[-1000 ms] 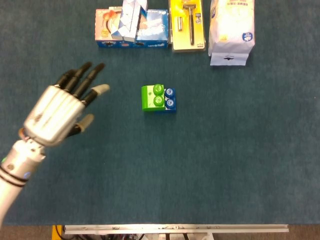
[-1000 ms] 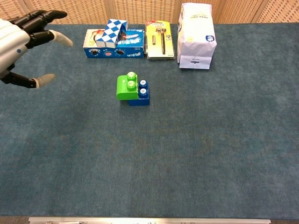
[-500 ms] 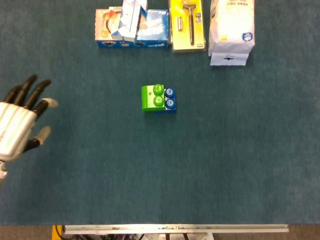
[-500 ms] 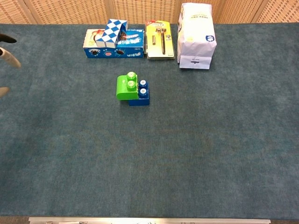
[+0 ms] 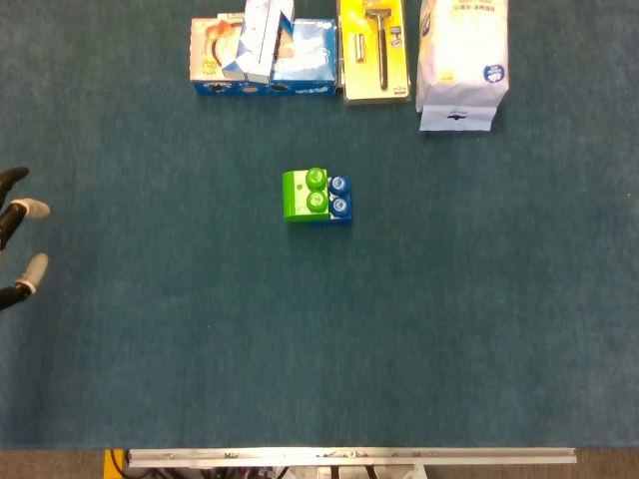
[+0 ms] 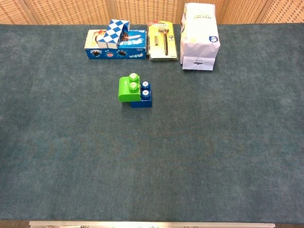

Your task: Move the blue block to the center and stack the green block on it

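The green block [image 5: 305,195] [image 6: 128,89] sits on the left half of the blue block [image 5: 338,202] [image 6: 143,97] near the middle of the table, overhanging its left side. The blue block's right studs stay uncovered. Only the fingertips [image 5: 33,209] of my left hand [image 5: 17,242] show, at the left edge of the head view, spread apart and holding nothing, far left of the blocks. The chest view shows no hand. My right hand appears in neither view.
Along the far edge stand a blue box with a checkered carton [image 5: 262,48] [image 6: 115,40], a yellow razor pack [image 5: 373,45] [image 6: 163,41] and a white bag [image 5: 461,60] [image 6: 199,37]. A teal cloth [image 5: 399,329] covers the table.
My left hand has drawn back to the left, from beside the blocks to the head view's edge, and has left the chest view. The blocks have not moved.
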You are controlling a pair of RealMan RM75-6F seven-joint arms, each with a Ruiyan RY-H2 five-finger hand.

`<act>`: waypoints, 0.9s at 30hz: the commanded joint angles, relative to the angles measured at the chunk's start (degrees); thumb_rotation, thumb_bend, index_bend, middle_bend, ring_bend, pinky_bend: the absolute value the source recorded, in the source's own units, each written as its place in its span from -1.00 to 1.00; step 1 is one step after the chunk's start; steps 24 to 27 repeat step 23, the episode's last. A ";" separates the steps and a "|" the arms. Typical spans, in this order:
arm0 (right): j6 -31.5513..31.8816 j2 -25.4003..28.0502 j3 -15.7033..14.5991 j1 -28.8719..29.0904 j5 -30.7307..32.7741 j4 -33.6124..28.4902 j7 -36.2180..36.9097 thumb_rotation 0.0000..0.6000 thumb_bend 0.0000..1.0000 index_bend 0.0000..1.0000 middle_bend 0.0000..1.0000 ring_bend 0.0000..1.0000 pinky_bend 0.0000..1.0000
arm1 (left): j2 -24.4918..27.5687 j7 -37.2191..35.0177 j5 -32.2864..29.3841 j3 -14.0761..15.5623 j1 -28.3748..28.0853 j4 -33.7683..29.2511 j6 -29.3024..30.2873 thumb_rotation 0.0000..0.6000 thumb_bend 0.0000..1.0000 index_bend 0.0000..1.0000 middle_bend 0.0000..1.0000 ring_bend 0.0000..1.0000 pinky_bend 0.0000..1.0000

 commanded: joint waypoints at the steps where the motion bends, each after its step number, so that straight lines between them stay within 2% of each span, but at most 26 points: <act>1: 1.53 -0.90 1.13 -0.95 2.06 -0.36 -4.09 1.00 -0.81 -0.36 -0.73 -1.00 -0.91 | -0.38 -1.77 0.30 -0.60 0.85 1.58 0.11 1.00 -0.41 -0.30 -0.64 -0.88 -0.60; 7: 2.89 -2.14 3.14 -2.07 6.38 -0.92 -9.68 1.00 -0.81 -0.36 -0.73 -1.00 -0.91 | -0.93 -4.89 -2.78 -2.22 1.69 4.52 -2.22 1.00 -0.41 -0.30 -0.64 -0.88 -0.60; 19: -0.45 -2.02 4.75 -1.68 10.91 -0.59 -10.54 1.00 -0.81 -0.36 -0.73 -1.00 -0.91 | -0.45 -9.52 -3.64 -4.89 2.49 5.67 -3.27 1.00 -0.41 -0.29 -0.63 -0.88 -0.60; 27: -1.45 -1.79 4.53 -1.55 10.79 -0.70 -10.40 1.00 -0.81 -0.36 -0.73 -1.00 -0.91 | -0.37 -9.96 -3.25 -5.17 2.53 5.72 -4.07 1.00 -0.41 -0.29 -0.63 -0.88 -0.60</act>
